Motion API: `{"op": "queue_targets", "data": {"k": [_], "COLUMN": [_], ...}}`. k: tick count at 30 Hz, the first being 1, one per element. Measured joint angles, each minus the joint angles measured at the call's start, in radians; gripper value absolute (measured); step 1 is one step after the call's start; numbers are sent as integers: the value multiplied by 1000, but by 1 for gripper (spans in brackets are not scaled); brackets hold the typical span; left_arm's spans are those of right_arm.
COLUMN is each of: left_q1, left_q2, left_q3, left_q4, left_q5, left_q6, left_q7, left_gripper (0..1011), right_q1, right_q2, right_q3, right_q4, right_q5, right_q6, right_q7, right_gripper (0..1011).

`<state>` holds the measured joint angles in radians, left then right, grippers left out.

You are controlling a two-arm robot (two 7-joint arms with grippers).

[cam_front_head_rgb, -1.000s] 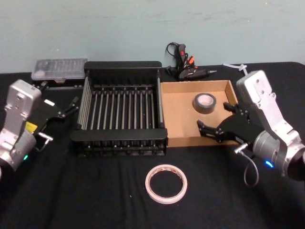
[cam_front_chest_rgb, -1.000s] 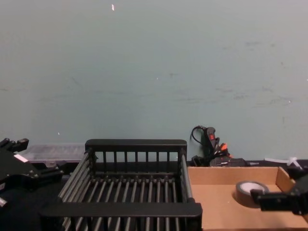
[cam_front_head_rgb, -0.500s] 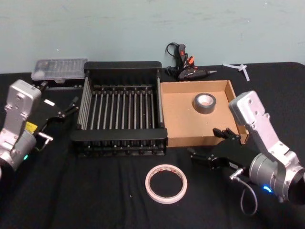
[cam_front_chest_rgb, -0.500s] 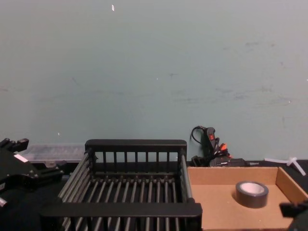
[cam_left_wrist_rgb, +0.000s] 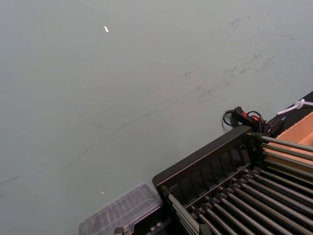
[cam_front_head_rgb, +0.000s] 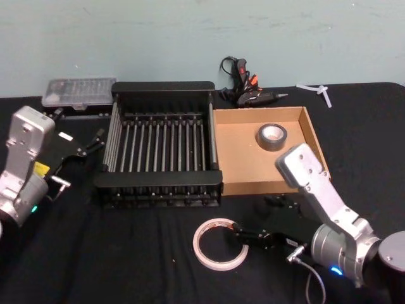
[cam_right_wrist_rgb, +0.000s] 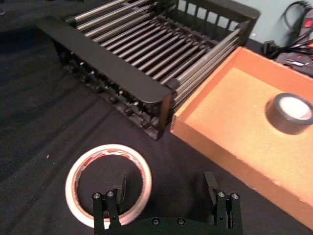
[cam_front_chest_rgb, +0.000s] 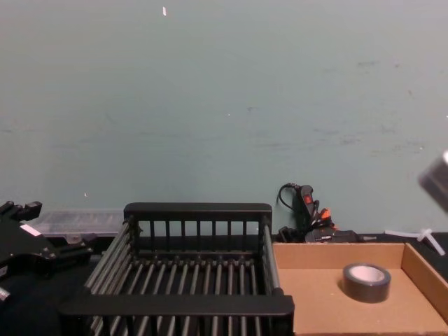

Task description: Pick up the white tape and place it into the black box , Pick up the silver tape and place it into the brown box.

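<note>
Lying beside right gripper (cam_right_wrist_rgb: 166,196): white tape (cam_right_wrist_rgb: 108,183)

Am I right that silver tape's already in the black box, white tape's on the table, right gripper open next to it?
Not quite. The silver tape lies in the brown box, not the black box; the head view shows it. The rest holds: the white tape is on the table and the right gripper is open beside it.
</note>
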<state>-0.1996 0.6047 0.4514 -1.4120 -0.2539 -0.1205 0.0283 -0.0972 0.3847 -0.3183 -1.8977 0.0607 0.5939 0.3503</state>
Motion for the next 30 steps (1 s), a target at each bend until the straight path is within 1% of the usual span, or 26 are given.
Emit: {"op": "queue_targets", "data": {"k": [1, 3, 11, 21, 30], "left_q1": [0, 0, 0, 0, 0], "left_q2": [0, 0, 0, 0, 0], "left_q3": [0, 0, 0, 0, 0], "left_q4": [0, 0, 0, 0, 0], "left_q5": [0, 0, 0, 0, 0], "left_q6": [0, 0, 0, 0, 0], "left_q7": [0, 0, 0, 0, 0], "left_gripper": [1001, 1001, 1001, 1001, 1001], "right_q1": [0, 4, 11, 19, 31], "right_q2": [0, -7, -24, -40, -50], "right_q3": [0, -13, -31, -41, -50], "right_q4": [0, 6, 23, 47, 69], "right_q5": [0, -8, -22, -38, -59], "right_q6": [0, 7, 22, 33, 29], "right_q7": [0, 4, 13, 20, 23], "right_gripper": [1002, 1003, 1002, 1002, 1002]}}
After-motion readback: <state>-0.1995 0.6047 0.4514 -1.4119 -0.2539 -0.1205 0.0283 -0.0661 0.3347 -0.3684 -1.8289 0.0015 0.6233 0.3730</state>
